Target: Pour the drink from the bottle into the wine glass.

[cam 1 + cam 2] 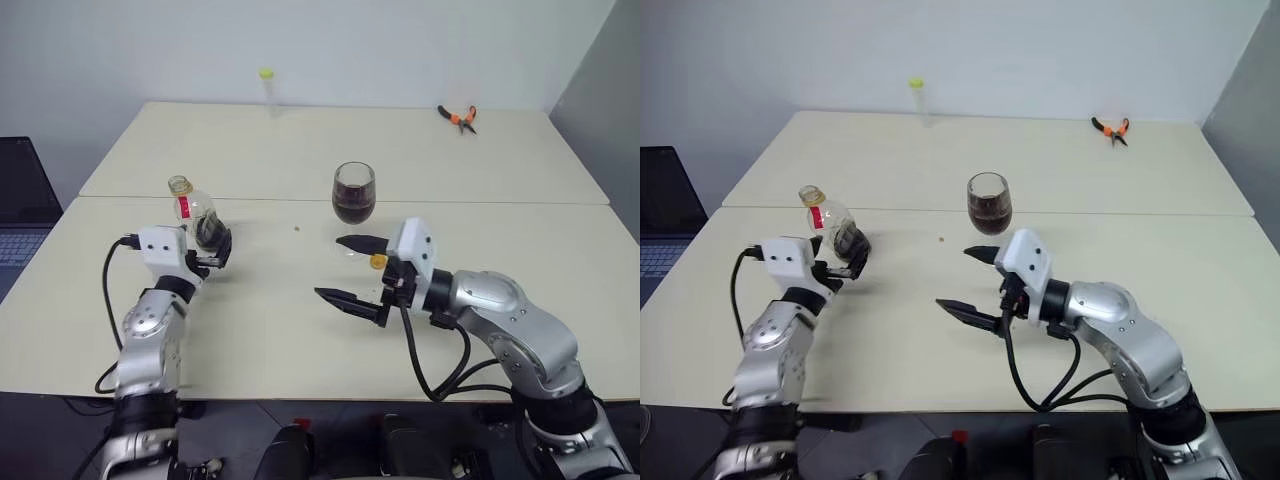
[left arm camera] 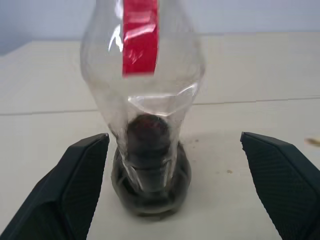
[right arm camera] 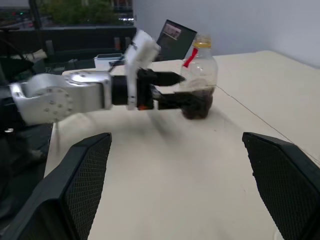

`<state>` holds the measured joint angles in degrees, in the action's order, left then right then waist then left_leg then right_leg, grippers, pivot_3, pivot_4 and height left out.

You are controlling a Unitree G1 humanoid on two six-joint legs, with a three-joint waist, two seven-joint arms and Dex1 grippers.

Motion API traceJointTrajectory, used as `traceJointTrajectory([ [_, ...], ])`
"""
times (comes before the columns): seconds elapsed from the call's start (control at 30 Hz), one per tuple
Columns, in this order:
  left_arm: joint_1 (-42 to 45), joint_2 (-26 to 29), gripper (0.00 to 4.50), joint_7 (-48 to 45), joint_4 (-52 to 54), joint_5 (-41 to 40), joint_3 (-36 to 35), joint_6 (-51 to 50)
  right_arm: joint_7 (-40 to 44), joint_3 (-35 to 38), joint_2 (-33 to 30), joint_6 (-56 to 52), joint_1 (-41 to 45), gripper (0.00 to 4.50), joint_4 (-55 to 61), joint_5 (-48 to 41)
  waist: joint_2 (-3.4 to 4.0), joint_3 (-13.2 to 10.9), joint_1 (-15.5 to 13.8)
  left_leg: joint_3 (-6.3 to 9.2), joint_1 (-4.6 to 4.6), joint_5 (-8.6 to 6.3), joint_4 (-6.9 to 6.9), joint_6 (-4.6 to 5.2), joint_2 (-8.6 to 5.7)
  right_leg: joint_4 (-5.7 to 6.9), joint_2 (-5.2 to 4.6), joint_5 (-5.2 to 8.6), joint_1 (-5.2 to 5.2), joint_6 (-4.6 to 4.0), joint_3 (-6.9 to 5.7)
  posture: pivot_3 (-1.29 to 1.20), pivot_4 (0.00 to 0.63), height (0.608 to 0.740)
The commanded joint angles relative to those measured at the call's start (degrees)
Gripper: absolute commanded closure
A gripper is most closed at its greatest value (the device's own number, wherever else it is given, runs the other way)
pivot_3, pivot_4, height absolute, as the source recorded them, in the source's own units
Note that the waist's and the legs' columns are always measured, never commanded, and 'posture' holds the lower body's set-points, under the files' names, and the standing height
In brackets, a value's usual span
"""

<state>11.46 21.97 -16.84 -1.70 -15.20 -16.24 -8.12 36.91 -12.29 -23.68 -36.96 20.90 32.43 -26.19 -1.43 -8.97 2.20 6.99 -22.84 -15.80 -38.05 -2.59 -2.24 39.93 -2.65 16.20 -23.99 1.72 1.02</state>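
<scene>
The bottle (image 1: 200,215) stands upright on the left of the table with its neck uncapped and a red label below it. A little dark drink (image 2: 150,185) lies in its base. My left gripper (image 1: 218,250) is open, one finger on each side of the bottle's lower body and a gap on both sides. The wine glass (image 1: 353,192) stands at the table's middle, its bowl about half full of dark drink. My right gripper (image 1: 330,267) hovers open in front of the glass, holding nothing. A small yellow cap (image 1: 378,261) lies on the table beside it.
A thin clear tube (image 1: 267,90) with a yellow-green cap stands at the far edge. Orange-handled pliers (image 1: 458,117) lie at the far right. A laptop (image 1: 20,210) sits off the table's left side. A seam (image 1: 450,201) runs across the table behind the glass.
</scene>
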Motion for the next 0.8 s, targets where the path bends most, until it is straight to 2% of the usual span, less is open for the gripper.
traceJointTrajectory([
  [0.03,-5.76,0.63,0.04,3.93,13.10,1.52,-0.44,-7.17,-5.27,4.37,1.54,4.95,-4.77,0.00,0.91,2.74,0.00,0.01,-0.21,0.01,0.03,-0.01,0.00,0.01,0.00,0.00,0.01,0.00,0.04,0.00,0.00,0.00,0.150,0.740],
  [0.17,-10.51,1.37,0.04,3.35,18.91,2.89,2.00,-10.95,-14.98,10.07,9.42,16.26,-11.02,0.00,-6.18,7.65,0.03,0.00,-0.49,-0.02,0.45,-0.11,0.12,0.18,0.00,-0.14,0.05,0.01,0.50,0.00,-0.02,0.00,0.150,0.740],
  [0.27,-10.57,0.42,0.04,3.20,20.14,2.95,3.11,-10.39,-18.37,11.01,11.07,32.05,-15.92,0.00,-14.08,16.21,0.05,-0.01,-0.70,-0.07,0.77,-0.14,0.15,0.24,-0.02,-0.19,0.29,0.02,0.79,0.01,-0.04,0.00,0.150,0.740],
  [0.37,-11.11,-0.61,0.04,2.84,19.99,3.32,4.20,-8.04,-21.91,13.80,13.33,39.93,-20.00,0.00,-20.65,18.26,0.06,0.00,-0.65,-0.15,0.87,-0.15,0.21,0.23,0.01,-0.33,0.33,0.03,0.91,0.02,0.03,0.00,0.150,0.740],
  [0.5,-12.18,-1.76,0.04,1.87,18.05,4.11,5.58,-4.46,-24.62,16.40,14.51,45.20,-22.48,0.00,-27.44,19.50,0.10,-0.02,-0.58,-0.36,0.94,-0.14,0.25,0.21,0.09,-0.30,0.35,0.02,0.88,0.01,0.17,0.00,0.150,0.740],
  [0.8,-10.61,-2.62,0.04,0.37,11.37,5.97,6.74,2.94,-24.38,20.62,12.98,47.43,-21.91,0.00,-34.51,17.94,0.23,0.03,-0.42,-0.65,1.05,-0.19,0.30,0.29,0.24,-0.27,0.48,0.03,0.89,0.01,0.33,0.00,0.150,0.740],
])
